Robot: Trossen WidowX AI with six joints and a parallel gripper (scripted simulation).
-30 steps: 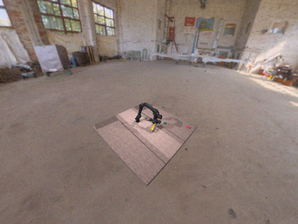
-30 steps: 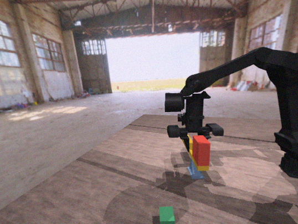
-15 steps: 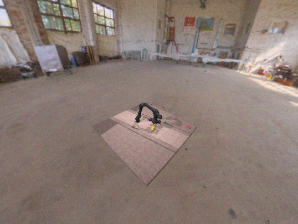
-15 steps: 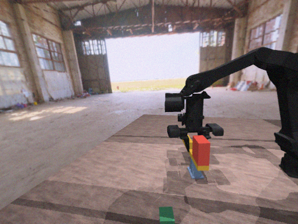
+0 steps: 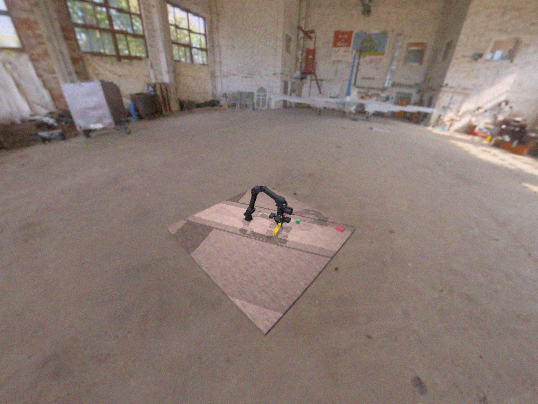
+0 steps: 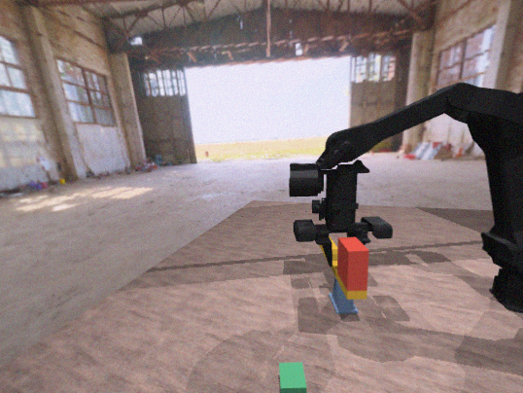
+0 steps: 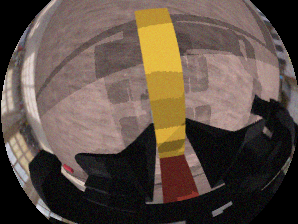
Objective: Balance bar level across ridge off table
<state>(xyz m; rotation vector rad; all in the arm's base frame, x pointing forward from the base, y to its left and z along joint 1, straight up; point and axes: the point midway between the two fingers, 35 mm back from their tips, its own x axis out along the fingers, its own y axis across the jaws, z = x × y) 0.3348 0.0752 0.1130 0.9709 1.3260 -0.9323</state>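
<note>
- the gripper [image 5: 279, 223] [image 6: 335, 255] [image 7: 168, 124] points down with its fingers clamped on the bar, so level now doesn't prove balanced.
- the yellow bar [image 5: 276, 229] [image 6: 357, 295] [image 7: 159, 50] lies across the blue ridge [image 5: 281, 229] [image 6: 343, 303], off the table [image 5: 260, 280] [image 6: 146, 331] [image 7: 70, 75]; whether it fully bears on the ridge, i can't tell.
- the red block [image 5: 284, 215] [image 6: 353, 265] [image 7: 175, 177] stands on one end. if the support point is off the balance point, that end, or the other, should dip on release.
- uneven opening or a finger dragging on the way up could nudge the bar sideways or tip it; i'd open gently, then lift straight.
- the green cube [image 5: 298, 221] [image 6: 292, 375] sits apart on the table, and the small red piece [image 5: 340, 229] [image 7: 68, 168] is farther off; neither seems in the way.
</note>
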